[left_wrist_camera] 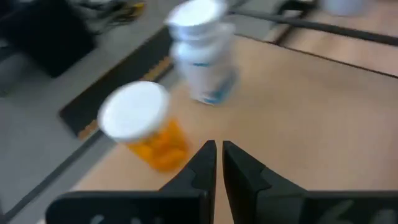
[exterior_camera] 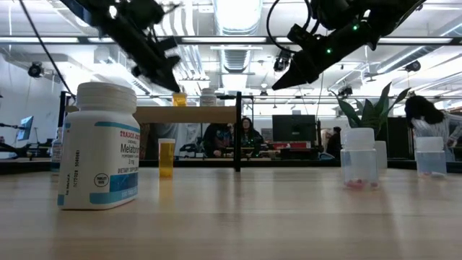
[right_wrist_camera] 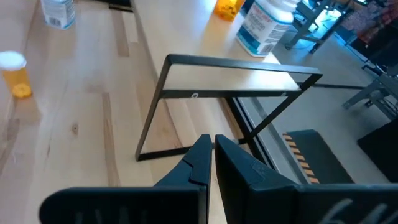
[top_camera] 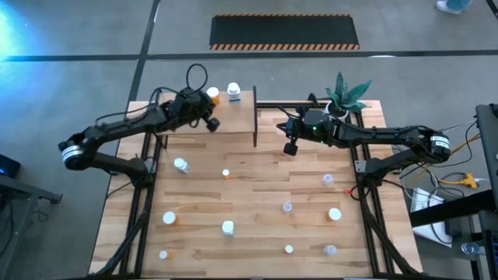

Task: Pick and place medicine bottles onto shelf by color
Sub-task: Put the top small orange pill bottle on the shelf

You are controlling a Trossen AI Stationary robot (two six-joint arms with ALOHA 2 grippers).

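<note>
Two arms reach over the table (top_camera: 257,241) toward its far edge. The shelf (top_camera: 233,117) stands there on the left, with a dark divider (top_camera: 254,117) at its right end. The left gripper (top_camera: 212,123) hangs over the shelf, jaws together and empty, beside an orange bottle (top_camera: 212,95) and a white bottle (top_camera: 233,92) standing on the board. The right gripper (top_camera: 290,148) hovers just right of the divider, jaws together, holding nothing. A potted plant (top_camera: 346,95) stands at the far right corner. About a dozen small bottles lie scattered across the table's nearer part, among them a white one (top_camera: 227,227) and a clear one (top_camera: 327,180).
</note>
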